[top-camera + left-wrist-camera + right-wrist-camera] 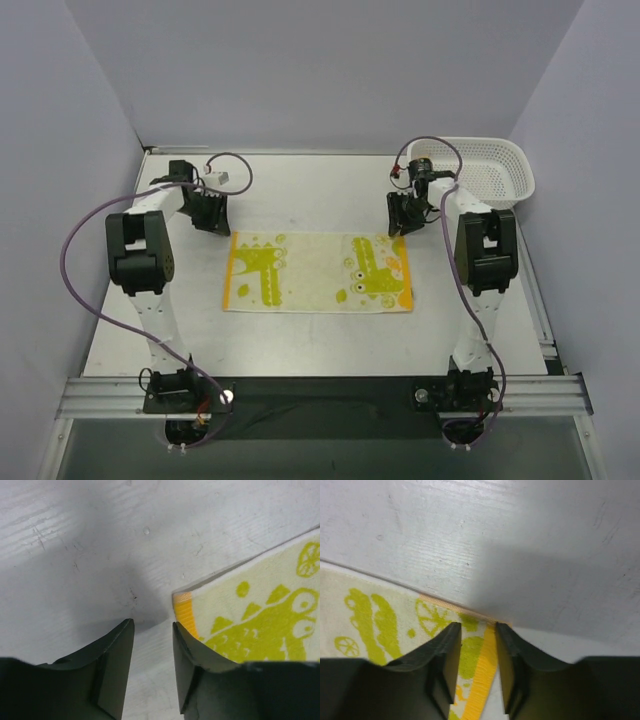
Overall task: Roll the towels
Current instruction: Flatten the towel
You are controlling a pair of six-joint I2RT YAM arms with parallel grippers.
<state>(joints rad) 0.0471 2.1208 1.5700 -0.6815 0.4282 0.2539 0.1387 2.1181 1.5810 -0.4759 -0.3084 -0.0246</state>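
From above, your pale yellow, green-printed towel (318, 272) lies flat mid-worktop (300, 195), long side across, so each arm can reach a far corner. The left hand (211, 218) sits at one, the right hand (404, 218) at the other.

Left wrist: fingers apart, empty, the orange-edged corner just beside one finger.

Right wrist: fingers apart, straddling the orange hem, probably ready to pinch.

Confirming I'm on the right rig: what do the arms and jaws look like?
The left arm and right arm both have white links with bulky black joint housings. A purple cable loops along each. The jaws are dark, matte, tapered wedges with no markings visible.
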